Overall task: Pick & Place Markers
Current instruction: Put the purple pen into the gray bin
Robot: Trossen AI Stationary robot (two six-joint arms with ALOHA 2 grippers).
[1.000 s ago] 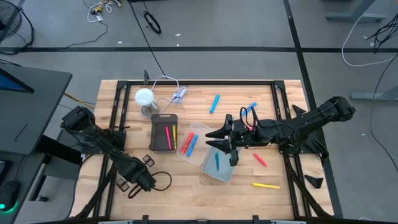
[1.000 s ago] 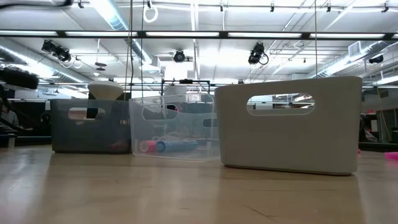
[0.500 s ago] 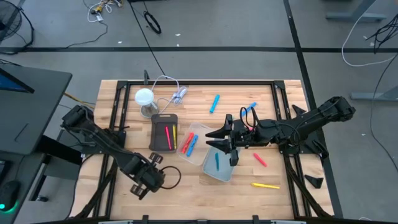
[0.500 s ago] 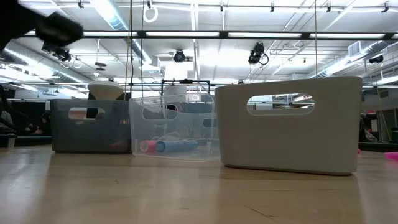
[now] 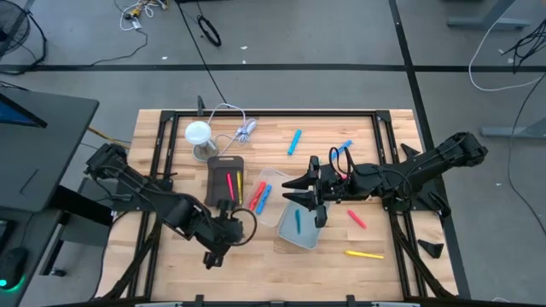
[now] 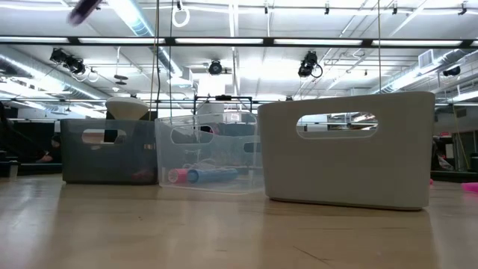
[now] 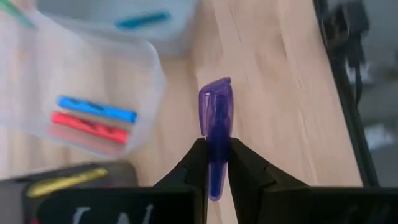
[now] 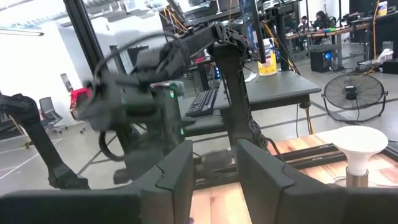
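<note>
Left gripper (image 7: 213, 163), its fingers closed tight on a purple marker (image 7: 216, 124) that stands up between them, hovers over the wooden table (image 5: 341, 264) just in front of the dark bin (image 5: 225, 182). Right gripper (image 5: 300, 191), fingers partly apart with nothing visible between them, hangs over the clear bin (image 5: 266, 194) beside the dark bin. The dark bin holds pink and yellow markers; the clear bin, red and blue ones (image 5: 260, 197); a pale bin (image 5: 299, 226) farther right, a blue one. Loose markers (image 5: 364, 254) lie on bare planks well right of the dark bin. A white lamp (image 5: 199, 134) and cable bundle (image 5: 246, 129) sit behind it. Beyond the table: grey floor, desks, a fan (image 8: 355, 96), ceiling lights (image 6: 134, 15).
</note>
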